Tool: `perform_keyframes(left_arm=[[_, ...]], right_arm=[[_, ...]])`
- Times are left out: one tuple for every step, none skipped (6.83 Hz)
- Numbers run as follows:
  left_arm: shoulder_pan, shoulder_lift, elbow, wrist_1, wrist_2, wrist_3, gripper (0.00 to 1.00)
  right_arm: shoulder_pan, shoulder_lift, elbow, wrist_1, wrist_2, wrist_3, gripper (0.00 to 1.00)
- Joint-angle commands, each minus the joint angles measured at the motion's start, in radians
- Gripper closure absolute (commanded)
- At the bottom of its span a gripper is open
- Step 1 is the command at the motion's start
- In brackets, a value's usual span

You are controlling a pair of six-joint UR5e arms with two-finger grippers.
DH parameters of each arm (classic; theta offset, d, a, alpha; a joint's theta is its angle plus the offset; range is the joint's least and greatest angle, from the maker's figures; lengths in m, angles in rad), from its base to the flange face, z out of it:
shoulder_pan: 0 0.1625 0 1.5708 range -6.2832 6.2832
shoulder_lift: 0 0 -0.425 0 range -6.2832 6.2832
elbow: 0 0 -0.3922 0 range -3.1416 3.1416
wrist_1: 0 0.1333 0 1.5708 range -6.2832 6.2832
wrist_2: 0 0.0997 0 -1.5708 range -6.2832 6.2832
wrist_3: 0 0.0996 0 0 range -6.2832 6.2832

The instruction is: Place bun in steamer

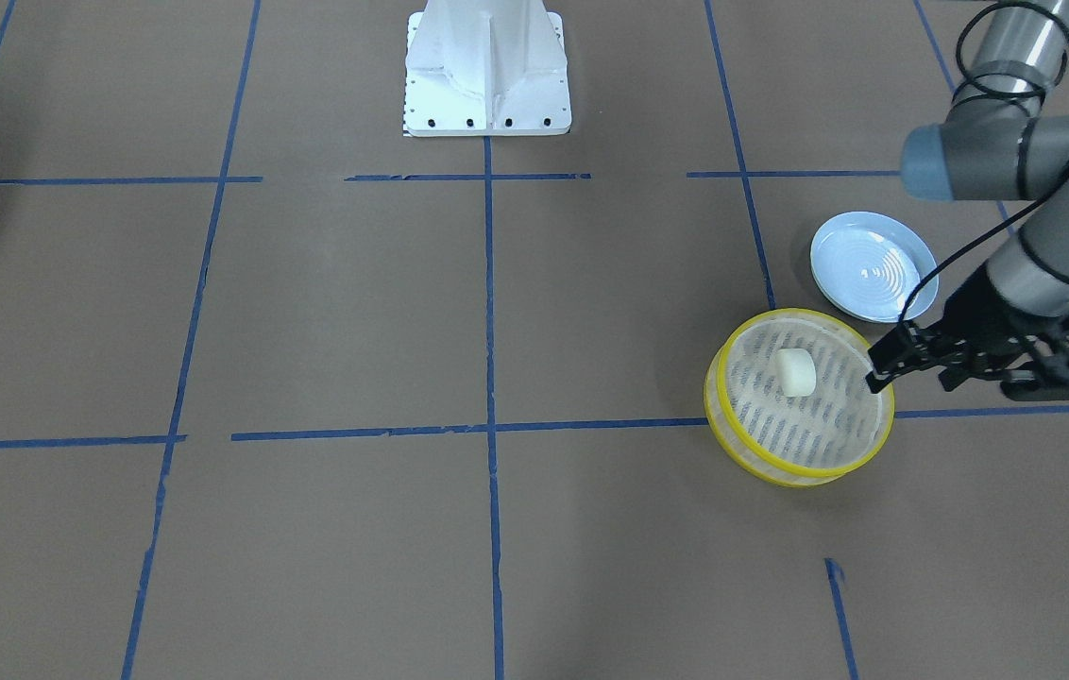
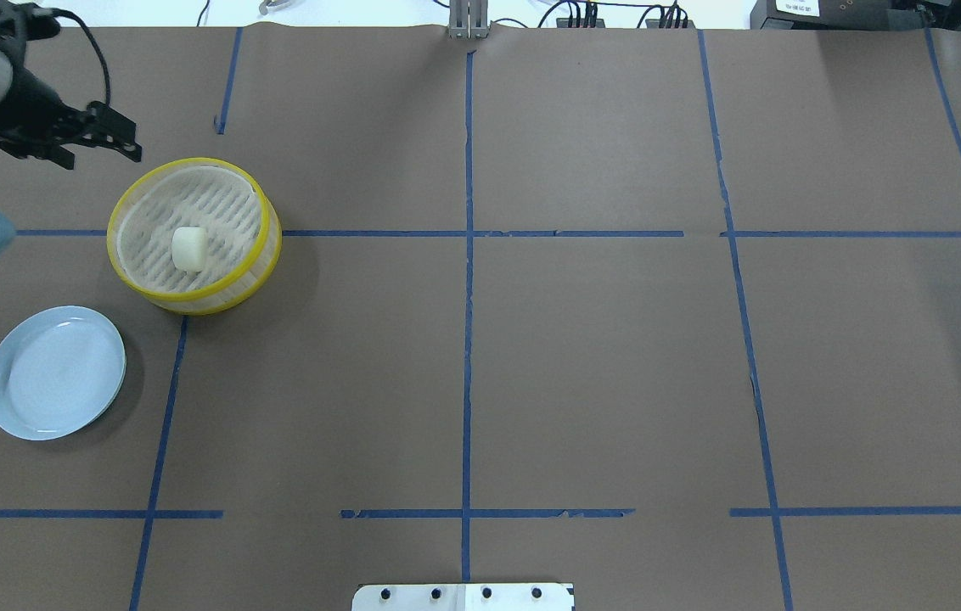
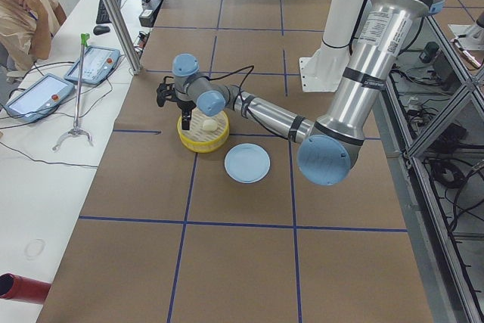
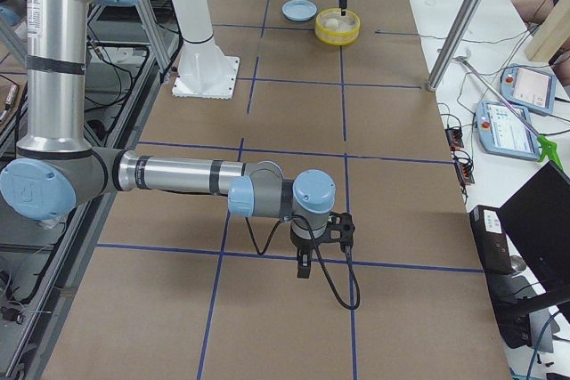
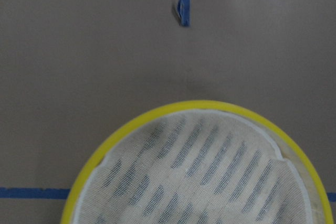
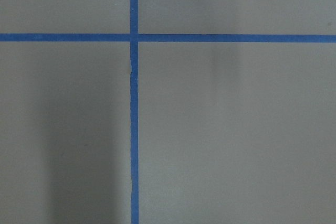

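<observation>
The cream-white bun lies on the mesh floor of the yellow-rimmed steamer, near its middle; both also show in the overhead view, bun and steamer. My left gripper hovers just outside the steamer's rim, apart from the bun, empty, and its fingers look parted in the overhead view. The left wrist view shows the steamer's rim and mesh floor, no fingers. My right gripper hangs over bare table far from the steamer; it is open.
A pale blue ridged plate stands empty beside the steamer, toward the robot. The white robot base is at the table's middle edge. Blue tape lines cross the brown table. An operator sits past the table's far edge.
</observation>
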Motion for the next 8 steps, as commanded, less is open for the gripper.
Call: perform_keyframes(left_arm=[[-0.224,0.103,-0.114,0.249,-0.024,0.414,0.01],[-0.32,0.133,-0.113,0.338,-0.024,0.596,0.01],[-0.399,0.161,-0.091,0.366,-0.022,0.733,0.01],[-0.526,0.17,-0.002,0.365,-0.025,0.863,0.01],[-0.551,0.184,0.045,0.366,-0.032,0.873,0.0],[-0.552,0.231,0.017,0.376,-0.029,0.875,0.0],[-0.552,0.277,0.009,0.376,-0.036,0.868,0.0],[-0.55,0.298,0.007,0.38,-0.13,0.816,0.0]], right_arm=[[0.0,0.0,0.0,0.0,0.0,0.0,0.0],[0.0,0.0,0.0,0.0,0.0,0.0,0.0],[0.0,0.0,0.0,0.0,0.0,0.0,0.0],[0.0,0.0,0.0,0.0,0.0,0.0,0.0],[0.0,0.0,0.0,0.0,0.0,0.0,0.0],[0.0,0.0,0.0,0.0,0.0,0.0,0.0],[0.0,0.0,0.0,0.0,0.0,0.0,0.0],[0.0,0.0,0.0,0.0,0.0,0.0,0.0]])
